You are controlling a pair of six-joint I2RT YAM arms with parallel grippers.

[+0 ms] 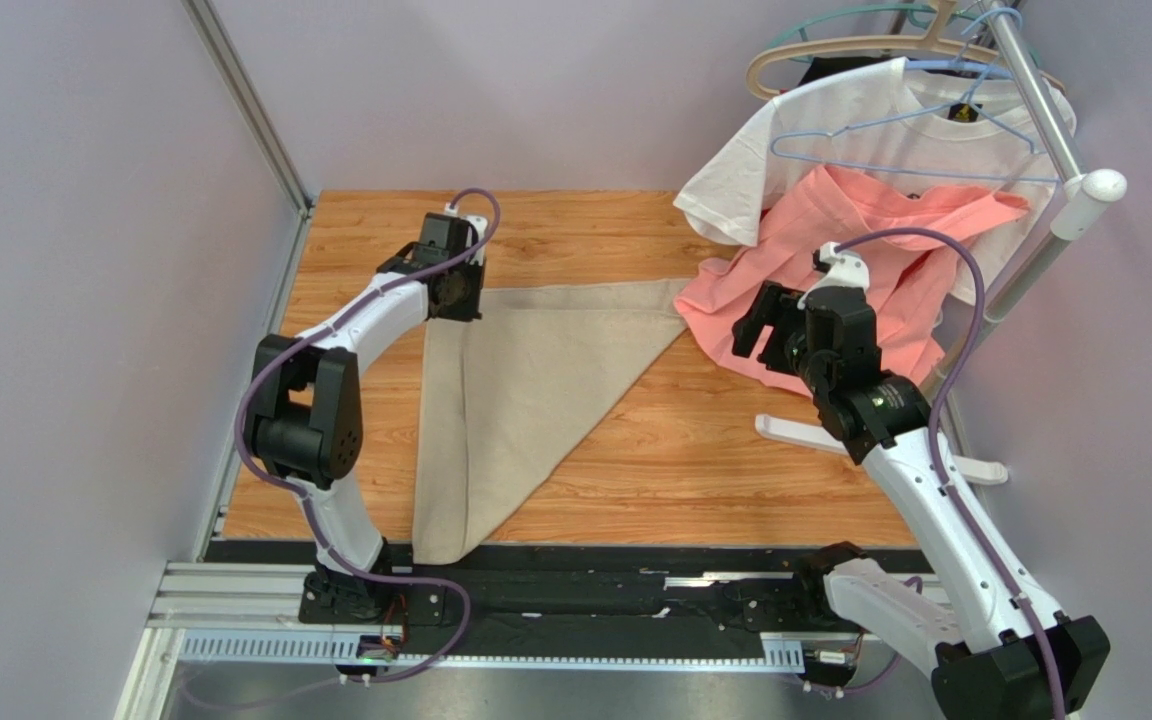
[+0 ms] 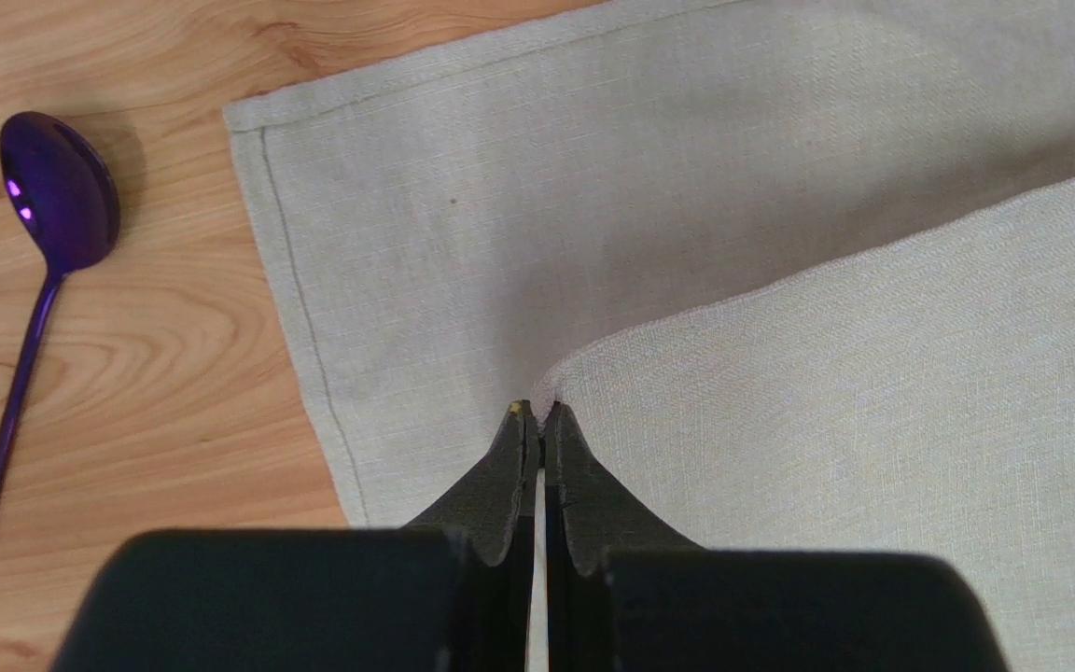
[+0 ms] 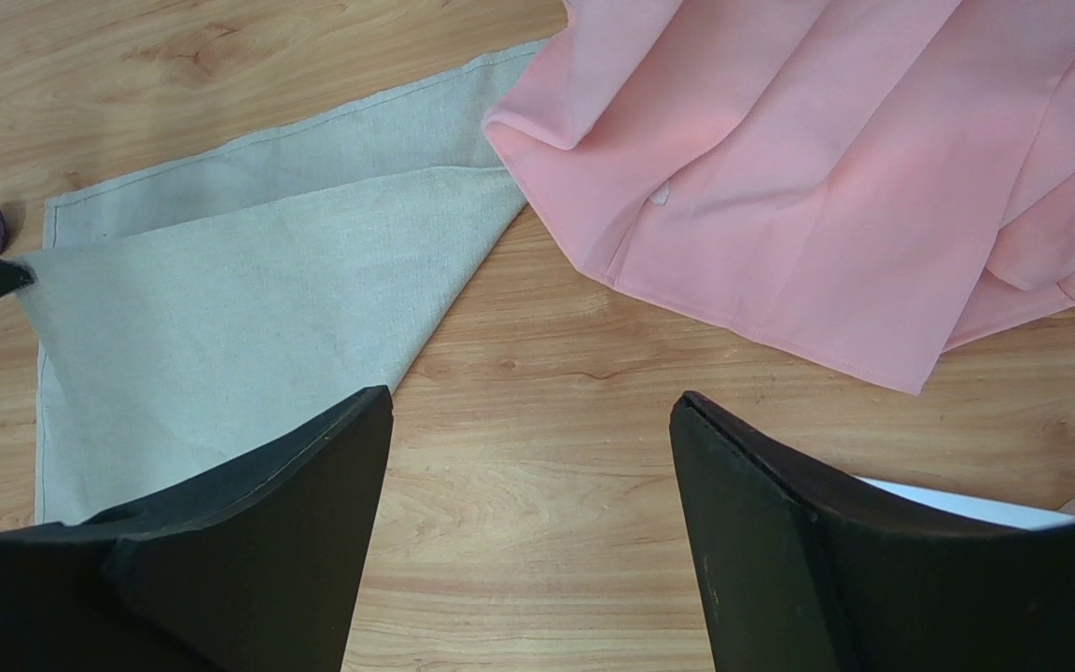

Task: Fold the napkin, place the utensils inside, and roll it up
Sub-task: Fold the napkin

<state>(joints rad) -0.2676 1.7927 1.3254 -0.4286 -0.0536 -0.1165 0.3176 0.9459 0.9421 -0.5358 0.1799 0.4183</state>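
The beige napkin (image 1: 515, 390) lies on the wooden table folded into a triangle, its top layer still short of the far left corner. My left gripper (image 1: 455, 293) is shut, pinching the tip of that upper layer (image 2: 541, 410) just above the lower layer (image 2: 501, 210). A dark-purple spoon (image 2: 25, 308), one of the utensils, lies on bare wood left of the napkin; the top view hides it. My right gripper (image 3: 529, 399) hovers open and empty over the salmon-pink garment right of the napkin (image 3: 249, 294), seen from above (image 1: 767, 327).
A salmon-pink garment (image 1: 868, 255) spills onto the table at the back right, touching the napkin's far right corner (image 3: 501, 126). A white T-shirt (image 1: 838, 135) hangs on a rack (image 1: 1048, 135) whose white foot (image 1: 823, 435) rests on the table. Walls close in left and behind.
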